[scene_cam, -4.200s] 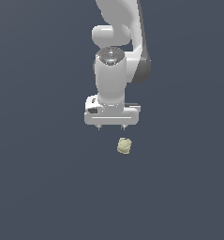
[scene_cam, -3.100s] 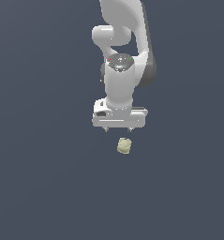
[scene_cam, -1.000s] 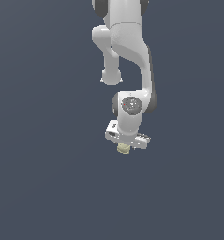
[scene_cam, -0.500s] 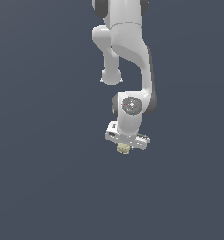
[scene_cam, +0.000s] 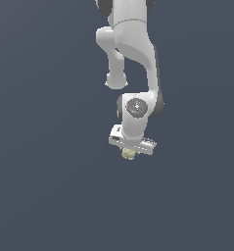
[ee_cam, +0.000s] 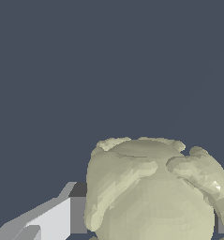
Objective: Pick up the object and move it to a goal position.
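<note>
one arm only, bent steeply down in the exterior view, gripper [scene_cam: 130, 151] set directly over the object [scene_cam: 128, 154] on the dark worktop [scene_cam: 50, 196]. only a pale yellow sliver of the lumpy ball peeking out below the white hand there, rest hidden behind it. in the wrist view, object [ee_cam: 151, 192] filling the lower part of the frame, very close to the camera, seams and ridges plain, one grey-white finger [ee_cam: 52, 218] just beside its flank, apparently touching; opposite finger barely showing at the frame edge. apparently closed on the ball; cannot tell whether the ball rests on the worktop or hangs slightly clear. judged step: the lift, grasp apparently done, rise only just starting. next move likely calls for keeping the grip and carrying on the lift toward the goal, no goal marker visible in either view. lumpy rounded surface: some risk of rolling or slipping out under an off-centre pinch.
</note>
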You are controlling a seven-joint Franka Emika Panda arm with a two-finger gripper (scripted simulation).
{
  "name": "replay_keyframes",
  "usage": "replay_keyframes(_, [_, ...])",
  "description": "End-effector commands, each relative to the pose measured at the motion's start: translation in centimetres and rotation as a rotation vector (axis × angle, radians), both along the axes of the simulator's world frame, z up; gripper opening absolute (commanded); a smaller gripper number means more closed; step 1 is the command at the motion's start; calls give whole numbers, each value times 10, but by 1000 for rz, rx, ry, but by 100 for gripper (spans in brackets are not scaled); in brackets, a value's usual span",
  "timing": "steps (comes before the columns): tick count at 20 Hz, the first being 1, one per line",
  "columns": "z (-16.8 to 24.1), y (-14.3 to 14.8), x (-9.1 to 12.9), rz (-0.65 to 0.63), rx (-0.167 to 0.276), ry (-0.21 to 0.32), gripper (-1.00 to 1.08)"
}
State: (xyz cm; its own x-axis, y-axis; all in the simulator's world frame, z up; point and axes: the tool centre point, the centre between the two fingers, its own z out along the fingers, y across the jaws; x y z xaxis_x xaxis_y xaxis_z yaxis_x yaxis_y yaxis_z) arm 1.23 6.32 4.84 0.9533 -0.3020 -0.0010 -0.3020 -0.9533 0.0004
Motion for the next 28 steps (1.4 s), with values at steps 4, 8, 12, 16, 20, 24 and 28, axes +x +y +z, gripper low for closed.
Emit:
replay_keyframes(4, [21,-8,-9,0,0,-1,-100])
replay_keyframes(8, [45,-17,-19,0,1,-1,-100])
replay_keyframes(12, [77,-29,-32,0,1,-1,-100])
replay_keyframes(16, [112,-43,-47,0,1,-1,-100])
replay_keyframes(20, [149,-57,-61,0,2,-1,-100])
replay_keyframes(24, [188,-72,-77,0,2,-1,-100])
replay_keyframes(28, [227,-86,-92,0,2,-1,-100])
